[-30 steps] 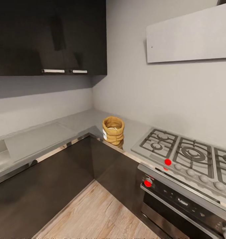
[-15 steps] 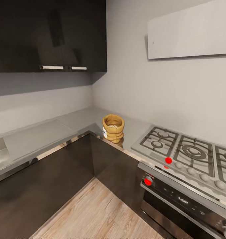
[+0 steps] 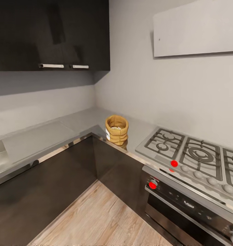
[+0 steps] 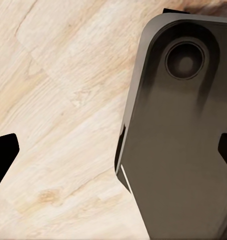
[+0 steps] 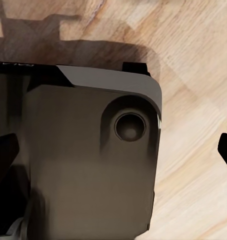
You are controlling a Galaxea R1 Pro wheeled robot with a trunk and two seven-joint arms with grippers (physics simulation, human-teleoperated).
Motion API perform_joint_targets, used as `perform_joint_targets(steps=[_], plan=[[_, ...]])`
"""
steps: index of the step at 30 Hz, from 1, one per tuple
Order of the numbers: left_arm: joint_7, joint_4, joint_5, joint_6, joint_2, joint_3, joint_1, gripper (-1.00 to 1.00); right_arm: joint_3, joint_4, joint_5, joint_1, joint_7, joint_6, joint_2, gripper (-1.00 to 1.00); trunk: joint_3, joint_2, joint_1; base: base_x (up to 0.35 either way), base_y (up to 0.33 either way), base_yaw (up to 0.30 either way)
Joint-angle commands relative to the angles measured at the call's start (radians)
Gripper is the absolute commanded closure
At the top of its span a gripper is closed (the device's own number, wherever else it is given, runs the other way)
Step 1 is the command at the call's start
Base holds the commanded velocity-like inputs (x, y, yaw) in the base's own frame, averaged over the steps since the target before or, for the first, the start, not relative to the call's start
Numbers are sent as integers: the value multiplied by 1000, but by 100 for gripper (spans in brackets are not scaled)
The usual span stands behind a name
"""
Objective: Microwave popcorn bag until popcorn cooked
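Note:
The popcorn bag [image 3: 116,131], a small tan sack with a rolled rim and a white label, stands upright on the grey countertop [image 3: 75,124] at the inner corner, close to the front edge. Pale popcorn [image 3: 116,128] bits show in its open top. The microwave is out of view. In the left wrist view my left gripper [image 4: 116,157] hangs open over the wooden floor [image 4: 58,100] and the robot's dark base [image 4: 178,150]; its fingertips [image 4: 3,157] are far apart with nothing between them. My right gripper [image 5: 118,160] is likewise open above the base [image 5: 88,165].
A gas hob [image 3: 191,153] with red-marked knobs sits right of the bag, over a built-in dark oven [image 3: 188,205]. Dark wall cabinets [image 3: 51,34] hang above the left counter run. A pale hood panel [image 3: 198,30] is on the right wall. Wooden floor [image 3: 102,218] lies in front.
The whole head picture has shifted slightly, so the camera has moved; the bag and the kitchen stay put.

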Motion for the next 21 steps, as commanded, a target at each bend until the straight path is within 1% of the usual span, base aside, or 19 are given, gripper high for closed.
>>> perform_joint_targets(steps=[1,21], plan=[[1,0,7,-3,0,0,0,-100,-8,2,8,-1,0,-2,0,-100,-3,-1,0,0,0,0],[1,0,7,-3,0,0,0,-100,-8,2,8,-1,0,-2,1,-100,-34,-1,0,0,0,0]])
